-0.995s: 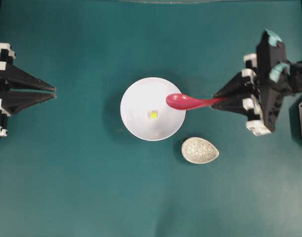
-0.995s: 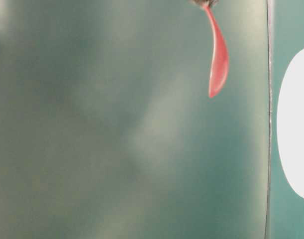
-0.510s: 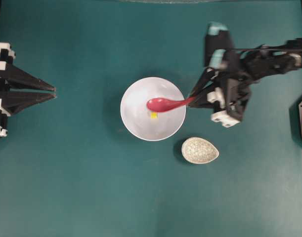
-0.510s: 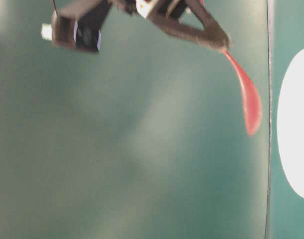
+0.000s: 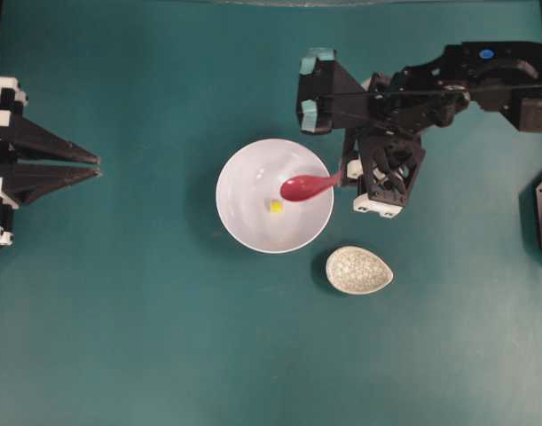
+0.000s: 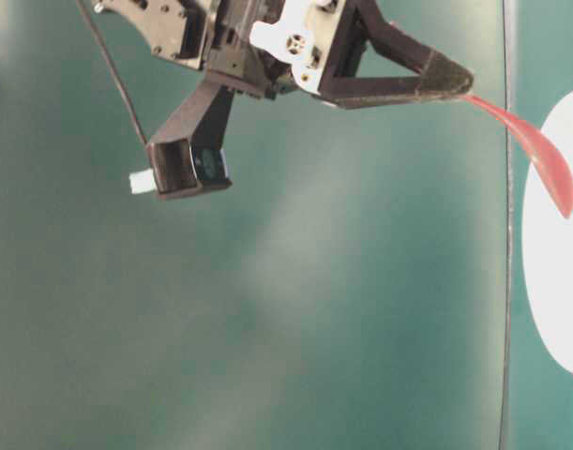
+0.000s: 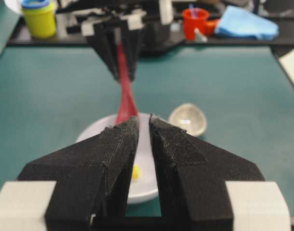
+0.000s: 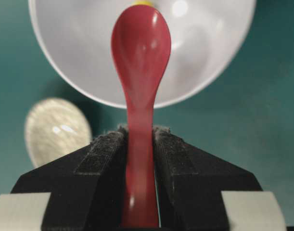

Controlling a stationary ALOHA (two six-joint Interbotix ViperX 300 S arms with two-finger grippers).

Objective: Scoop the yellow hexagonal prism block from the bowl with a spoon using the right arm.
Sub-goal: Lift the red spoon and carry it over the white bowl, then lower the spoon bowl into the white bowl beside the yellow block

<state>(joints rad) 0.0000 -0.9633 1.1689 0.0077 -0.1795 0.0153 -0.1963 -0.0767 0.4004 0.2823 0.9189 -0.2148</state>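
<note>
The right gripper (image 8: 139,144) clamps the spoon (image 5: 308,185) by its handle. Ahead of the fingers, the scoop hangs over the bowl (image 5: 244,222), just beside the block (image 5: 276,207). The left gripper (image 7: 143,132) is nearly closed, empty.

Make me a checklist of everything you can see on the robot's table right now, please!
Surface: teal table, flat.
Job's things: white bowl holds the yellow block; the red spoon has its scoop over the bowl, beside the block.
Clutter: speckled teardrop dish sits beside the bowl, apart from it.
End effectors: right end effector clamps the spoon handle; left end effector is parked at the edge, fingers nearly together, holding nothing.
Cables: thin black cable by the right arm.
Surroundings: yellow tub, red cup and blue cloth beyond the table.
</note>
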